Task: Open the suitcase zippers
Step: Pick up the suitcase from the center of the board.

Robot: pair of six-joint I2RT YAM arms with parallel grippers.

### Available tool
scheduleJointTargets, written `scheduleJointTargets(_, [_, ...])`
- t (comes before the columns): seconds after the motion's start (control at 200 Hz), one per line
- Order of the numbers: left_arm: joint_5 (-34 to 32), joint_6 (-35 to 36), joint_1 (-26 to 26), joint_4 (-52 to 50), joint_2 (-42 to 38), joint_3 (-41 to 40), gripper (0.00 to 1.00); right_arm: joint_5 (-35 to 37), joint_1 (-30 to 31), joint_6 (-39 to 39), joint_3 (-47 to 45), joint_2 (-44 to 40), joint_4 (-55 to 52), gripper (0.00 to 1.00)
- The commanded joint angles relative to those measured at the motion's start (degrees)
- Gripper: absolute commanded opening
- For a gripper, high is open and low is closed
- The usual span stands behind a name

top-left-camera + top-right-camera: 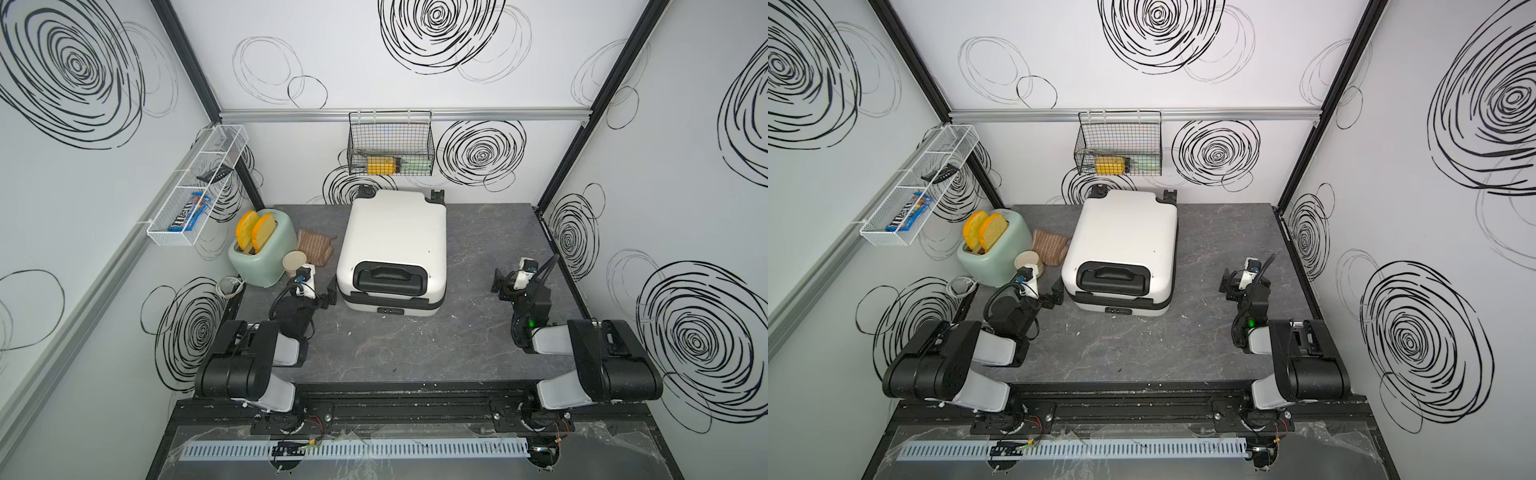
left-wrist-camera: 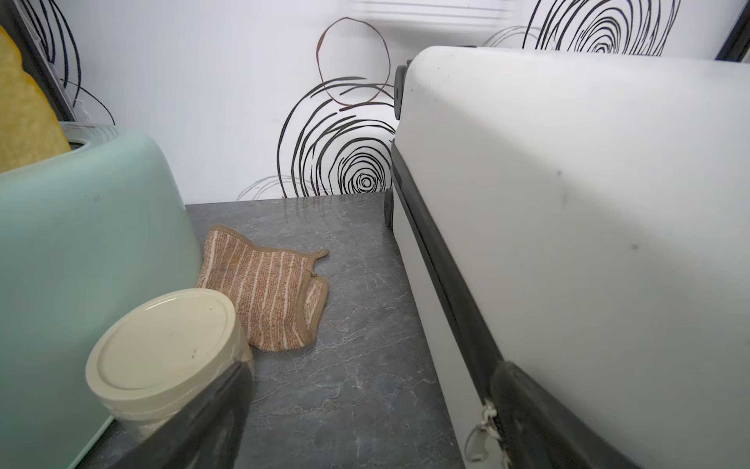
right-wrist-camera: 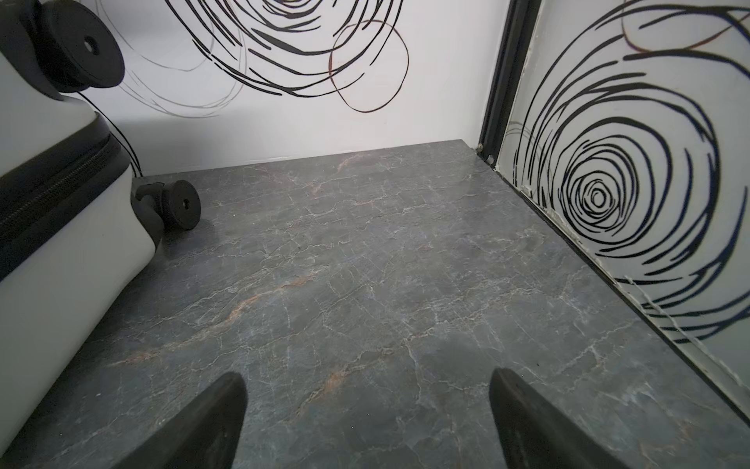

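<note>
The small white hard-shell suitcase (image 1: 395, 232) lies flat mid-table, its black zipper band (image 3: 52, 191) closed where visible. The approach is judged to be in hand; a pull must next be located and pinched. The left gripper (image 1: 331, 294) is spread wide and empty, just beside the case. The right gripper (image 3: 367, 375) is likewise wide and empty, well apart from it, over the grey marbled table (image 1: 415, 345).

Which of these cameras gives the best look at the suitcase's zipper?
The right wrist view: the zipper runs close to the camera, teeth visible. The left wrist view shows it as a blurred dark band along the suitcase side. In both top views it is only a thin dark seam on the front.
</note>
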Motion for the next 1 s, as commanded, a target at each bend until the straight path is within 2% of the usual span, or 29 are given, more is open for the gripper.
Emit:
scheduleJointTargets(0.0, [-0.22, 0.84, -0.22, 2.15, -0.95, 0.96, 0.96, -0.07, 0.13, -0.58, 0.85, 0.19, 0.21, 0.97])
scheduleJointTargets(0.996, [-0.1, 0.73, 0.06, 2.3, -0.87, 0.98, 0.96, -0.05, 0.14, -0.51, 0.85, 0.24, 0.18, 0.97])
